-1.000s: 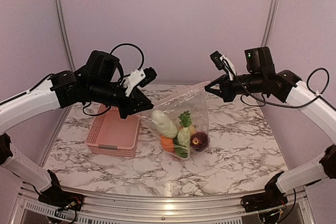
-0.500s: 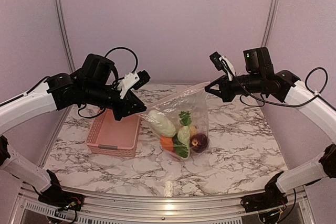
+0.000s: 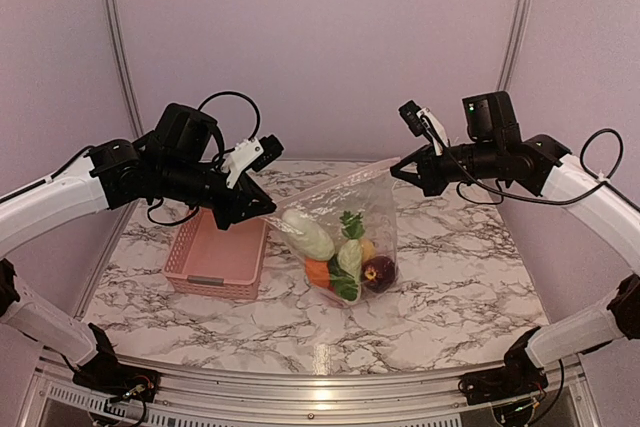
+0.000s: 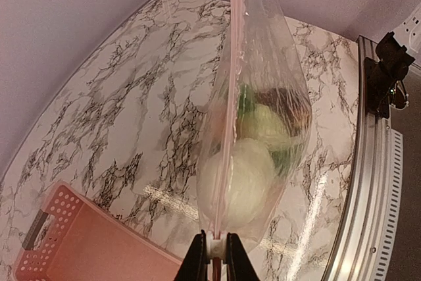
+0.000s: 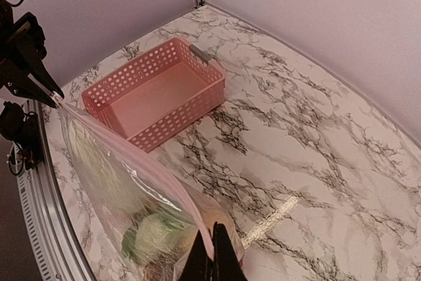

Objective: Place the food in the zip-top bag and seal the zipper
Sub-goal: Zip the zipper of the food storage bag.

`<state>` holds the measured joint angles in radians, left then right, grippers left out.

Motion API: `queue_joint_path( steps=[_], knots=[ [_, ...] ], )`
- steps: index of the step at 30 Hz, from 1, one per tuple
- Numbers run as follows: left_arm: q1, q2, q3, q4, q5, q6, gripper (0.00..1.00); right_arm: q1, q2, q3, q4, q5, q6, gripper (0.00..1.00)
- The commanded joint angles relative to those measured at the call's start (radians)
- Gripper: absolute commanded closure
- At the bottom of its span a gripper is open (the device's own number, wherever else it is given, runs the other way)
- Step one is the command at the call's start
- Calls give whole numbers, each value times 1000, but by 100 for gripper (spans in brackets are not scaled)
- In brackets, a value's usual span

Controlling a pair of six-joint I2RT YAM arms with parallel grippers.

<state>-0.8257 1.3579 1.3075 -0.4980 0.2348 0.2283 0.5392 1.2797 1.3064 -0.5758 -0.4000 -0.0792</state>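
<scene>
The clear zip-top bag hangs above the table, stretched between both grippers. Its zipper runs as a taut pinkish strip from one to the other. My left gripper is shut on the strip's left end, where a small white piece sits between the jaws. My right gripper is shut on the right end. The food lies in the bag's bottom: a white radish, a second leafy radish, an orange piece and a dark brown piece. The left wrist view shows the radish through the plastic.
An empty pink lattice basket stands on the marble table left of the bag, and shows in the wrist views too. A strip of reflected light lies on the tabletop. Aluminium rails edge the table.
My left wrist has shifted slightly left and down, drawing the bag's mouth straighter and tauter. The right arm has hardly moved. Both grips hold.
</scene>
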Motion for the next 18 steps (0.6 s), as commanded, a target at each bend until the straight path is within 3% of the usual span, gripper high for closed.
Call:
queue_joint_path(
  steps=[1,12,18],
  knots=[
    [16,-8,-7,-95,-23,10,97,-30,-3,23,21,75,13,100],
    [40,49,28,-47,-33,36,98,-30,13,37,32,104,17,100],
    [110,186,157,54,-28,44,100,-90,95,110,142,119,47,100]
  ],
)
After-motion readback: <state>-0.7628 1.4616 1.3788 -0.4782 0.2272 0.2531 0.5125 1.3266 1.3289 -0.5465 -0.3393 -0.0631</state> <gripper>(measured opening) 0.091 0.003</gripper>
